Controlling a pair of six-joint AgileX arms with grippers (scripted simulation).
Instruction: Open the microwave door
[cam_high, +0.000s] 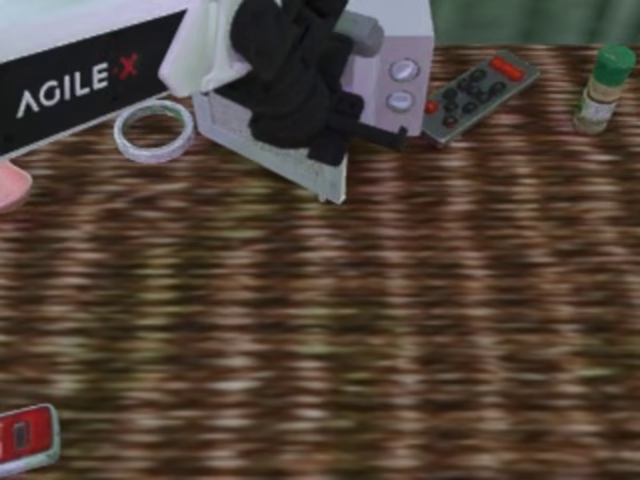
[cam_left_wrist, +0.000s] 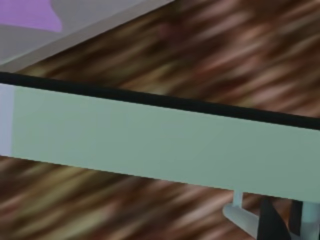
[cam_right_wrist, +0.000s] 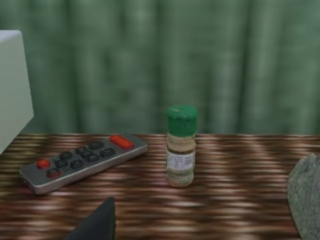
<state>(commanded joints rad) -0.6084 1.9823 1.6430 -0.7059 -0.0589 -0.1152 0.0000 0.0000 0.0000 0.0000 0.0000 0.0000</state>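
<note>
My left arm reaches over the microwave (cam_high: 390, 60), which stands at the far edge of the table (cam_high: 350, 330), a little left of the middle in the top view, and my left gripper (cam_high: 335, 135) is down at the free edge of the microwave door (cam_high: 275, 155). The door is already swung partly out, hinged at its left side, with its right edge pointing toward the near side of the table. I cannot tell if my fingers are apart or together on the handle (cam_left_wrist: 240, 217), because the arm hides them from above and the left wrist view shows only the pale edge of the door and a bit of the slim bar. The risk, I think, is that the bar slips from my hold if I pull straight instead of following the arc of the hinge; the same pull could drag the whole oven forward. A wide swing may also push the tape roll (cam_high: 153, 130) near the hinge side. The oven is a pale grey box with two round silver knobs (cam_high: 403, 85); the remote (cam_high: 480, 95) lies just beside it and the spice jar (cam_high: 605, 90) further right. My right arm is parked out of the top view, with its wrist camera facing the remote and the spice jar.
</note>
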